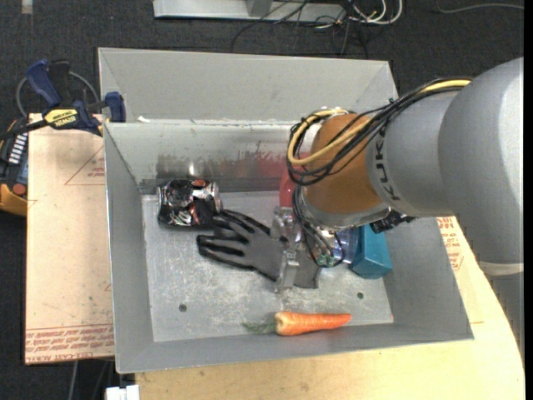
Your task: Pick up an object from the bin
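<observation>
My gripper [289, 278] hangs low in the middle of the bin, over the cuff end of a black glove [236, 239] that lies flat with its fingers spread toward the left. Whether it touches the glove is hidden. An orange carrot [311, 322] with a small green top lies just in front of the gripper, near the bin's front wall. A blue box-like thing [371, 254] sits right of the gripper, partly behind the arm.
A crushed dark drink can [187, 202] lies at the back left, touching the glove's fingertips. A bit of a red thing [286, 192] peeks out at the back wall behind the arm. The arm's orange cover and cables hang over the bin's right half.
</observation>
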Robot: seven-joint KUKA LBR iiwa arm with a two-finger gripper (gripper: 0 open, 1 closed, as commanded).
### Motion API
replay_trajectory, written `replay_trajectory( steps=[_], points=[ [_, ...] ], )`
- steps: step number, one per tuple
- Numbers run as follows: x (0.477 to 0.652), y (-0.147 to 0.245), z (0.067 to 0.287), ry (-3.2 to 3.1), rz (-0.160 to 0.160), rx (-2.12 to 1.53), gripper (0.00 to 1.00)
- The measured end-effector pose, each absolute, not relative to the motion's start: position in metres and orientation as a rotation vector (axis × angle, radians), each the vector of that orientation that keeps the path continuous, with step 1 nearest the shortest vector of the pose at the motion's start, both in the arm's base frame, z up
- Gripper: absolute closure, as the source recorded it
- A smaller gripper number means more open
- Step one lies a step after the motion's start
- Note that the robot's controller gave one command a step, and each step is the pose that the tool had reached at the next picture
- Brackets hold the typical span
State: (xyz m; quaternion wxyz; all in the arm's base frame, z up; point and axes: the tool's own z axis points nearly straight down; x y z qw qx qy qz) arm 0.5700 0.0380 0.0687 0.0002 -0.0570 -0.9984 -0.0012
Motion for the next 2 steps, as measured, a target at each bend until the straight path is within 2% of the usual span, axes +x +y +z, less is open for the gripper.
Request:
replay_trajectory(
  steps=[1,2],
  points=[
    [0.5489,0.0419,0.0706,-3.053,-0.007,-0.749,1.0],
    [0.5489,0.0419,0.0706,-3.053,-0.007,-0.749,1.0]
  ],
)
